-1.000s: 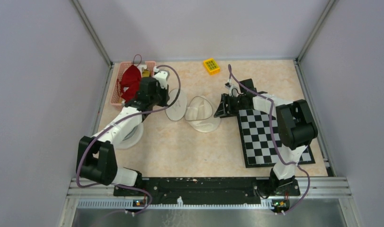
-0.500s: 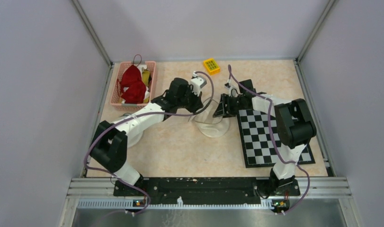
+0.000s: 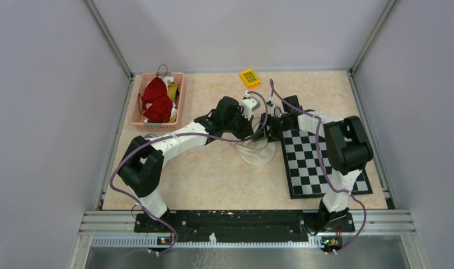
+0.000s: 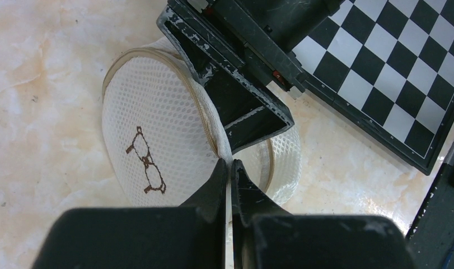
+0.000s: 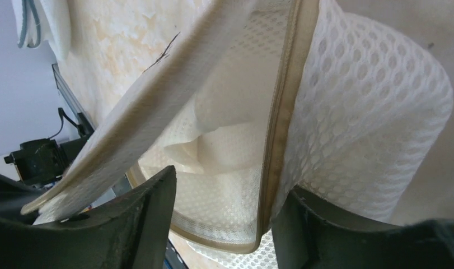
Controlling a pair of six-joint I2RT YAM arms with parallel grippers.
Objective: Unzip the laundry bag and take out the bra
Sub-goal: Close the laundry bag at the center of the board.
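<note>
The white mesh laundry bag (image 3: 258, 153) lies mid-table by the chessboard. My left gripper (image 3: 253, 130) reaches over it and is shut on its tan-edged seam; in the left wrist view the closed fingers (image 4: 230, 165) pinch the seam beside the half with brown stitching (image 4: 146, 159). My right gripper (image 3: 265, 128) is at the bag's far edge. In the right wrist view its jaws (image 5: 227, 185) stand apart around the zip rim (image 5: 277, 140), with smooth cream material inside (image 5: 224, 151). A red bra (image 3: 156, 101) lies in the pink basket (image 3: 136, 116).
A black-and-white chessboard (image 3: 314, 162) lies right of the bag, under the right arm. A small yellow block (image 3: 249, 78) sits at the back. The pink basket stands at the back left by the wall. A white round object (image 3: 148, 137) shows beside the left arm.
My left arm swung from beside the pink basket, where the red bra stayed, across to near the right gripper. The bag's open halves have been drawn rightward and folded together. The right arm barely moved.
</note>
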